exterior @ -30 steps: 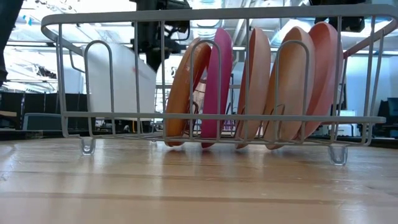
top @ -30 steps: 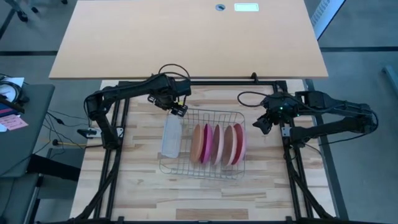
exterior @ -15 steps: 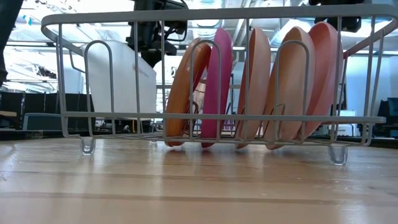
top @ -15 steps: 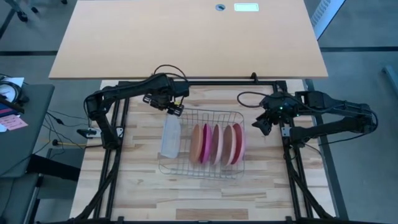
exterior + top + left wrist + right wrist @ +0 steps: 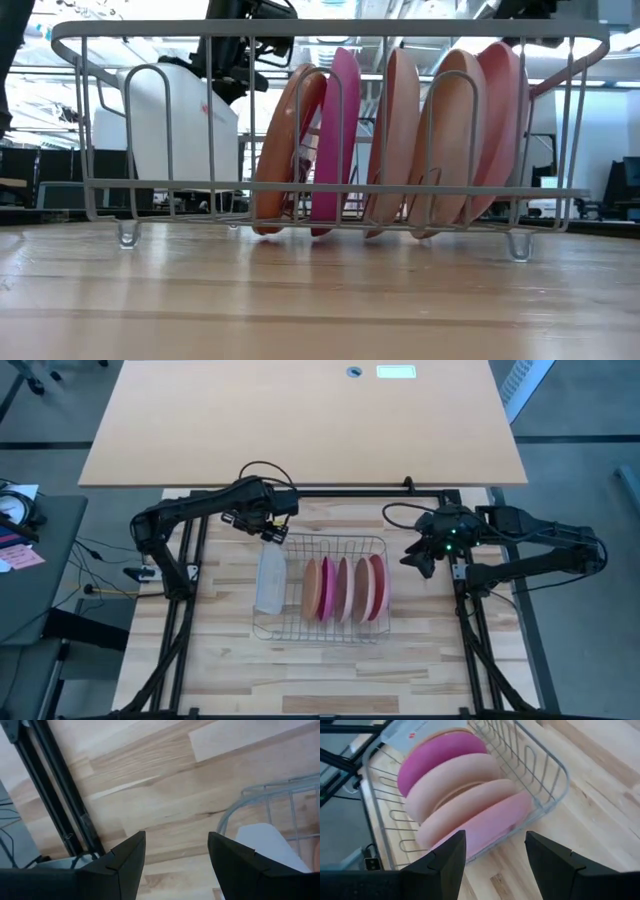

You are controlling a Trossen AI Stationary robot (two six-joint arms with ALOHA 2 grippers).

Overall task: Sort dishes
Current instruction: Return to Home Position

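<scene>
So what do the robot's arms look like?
Both are black, thin and jointed, with black cables looping near the wrists. The left gripper and right gripper each have two dark, pointy wedge fingers. A tiny green light glows on the right arm.

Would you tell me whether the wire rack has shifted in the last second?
Yes: against the table's planks, the wire rack slid slightly toward the left arm's side.
</scene>
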